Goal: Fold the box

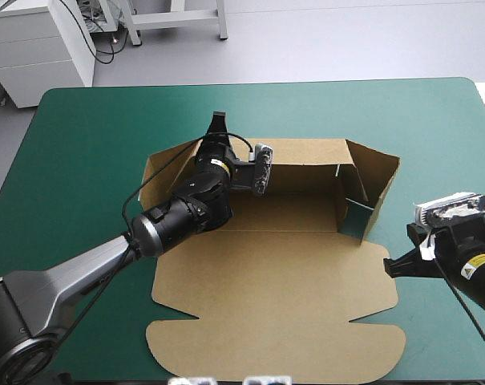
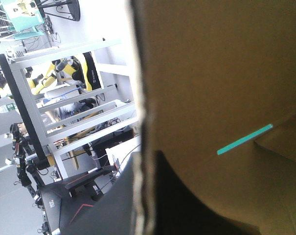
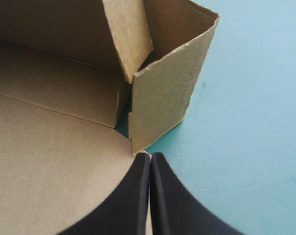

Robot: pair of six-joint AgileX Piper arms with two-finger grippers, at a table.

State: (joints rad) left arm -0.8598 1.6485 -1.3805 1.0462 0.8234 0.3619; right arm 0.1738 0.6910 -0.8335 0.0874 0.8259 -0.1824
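The brown box (image 1: 282, 273) lies mid-table with its back wall and right side wall (image 1: 378, 188) raised, and its lid flat toward the front edge. My left gripper (image 1: 218, 127) is at the back wall's left end. In the left wrist view its black fingers (image 2: 106, 210) stand on either side of the board's edge (image 2: 142, 122), shut on it. My right gripper (image 1: 393, 266) is raised by the box's right edge. In the right wrist view it is shut (image 3: 150, 160) with nothing in it, its tip just short of the side wall's (image 3: 162, 98) near corner.
The teal-green cover (image 1: 90, 160) surrounds the box on all sides. The lid's rounded front flap (image 1: 274, 349) reaches close to the table's front edge. The left side wall (image 1: 155, 172) leans outward, only partly raised.
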